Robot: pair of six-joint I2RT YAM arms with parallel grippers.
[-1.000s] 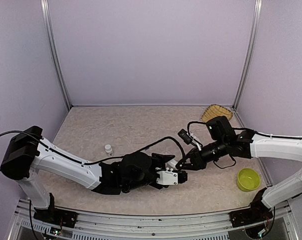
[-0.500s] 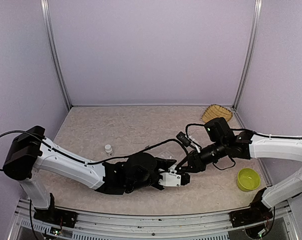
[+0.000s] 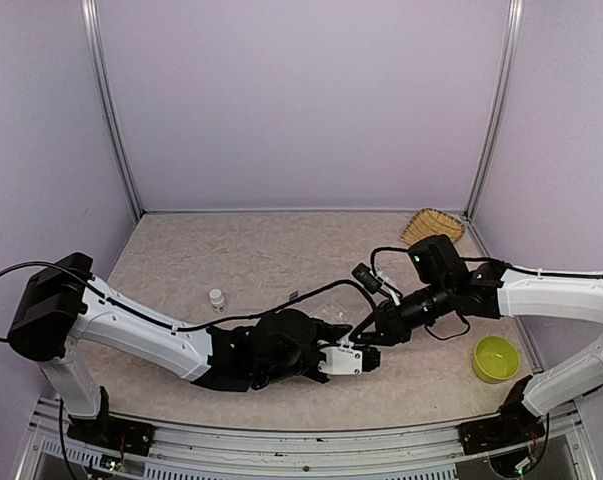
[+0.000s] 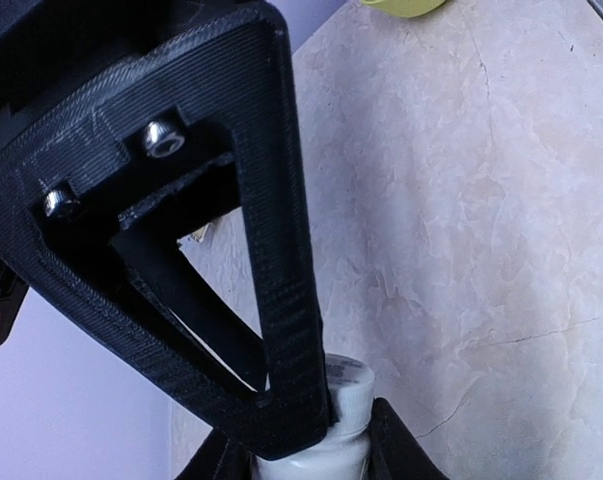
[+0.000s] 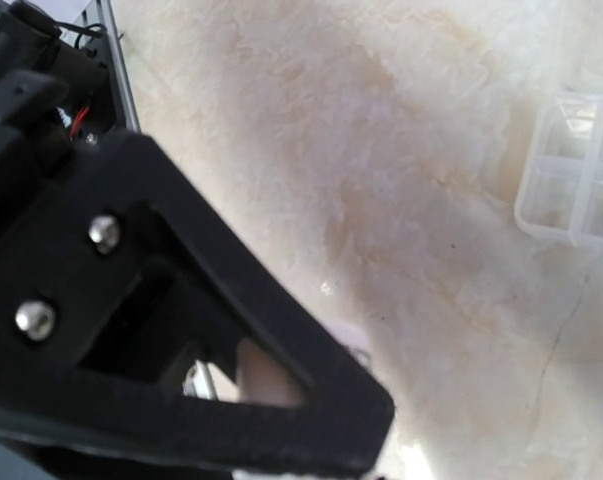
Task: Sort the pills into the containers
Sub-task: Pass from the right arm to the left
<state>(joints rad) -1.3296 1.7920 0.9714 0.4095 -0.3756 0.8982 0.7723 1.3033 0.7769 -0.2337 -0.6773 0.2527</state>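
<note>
Since the earlier view, left gripper (image 3: 368, 357) was narrowed about the cap of the white bottle (image 4: 313, 428), hold not determinable; right gripper (image 3: 365, 336) was opened slightly at that bottle, best kept upright beside the compartment box (image 5: 573, 165), upper right of right wrist view.

A robot lab booth: plain lilac walls (image 3: 301, 100), aluminium posts (image 3: 109, 110), 2 arms (image 3: 141, 330) bolted to a marbled table (image 3: 241, 255)

I see the basket (image 3: 431, 224) back right on the worktop (image 3: 261, 255), bowl (image 3: 495, 359) front right, small bottle (image 3: 216, 298) centre-left, containers (image 5: 577, 165) in the middle.
</note>
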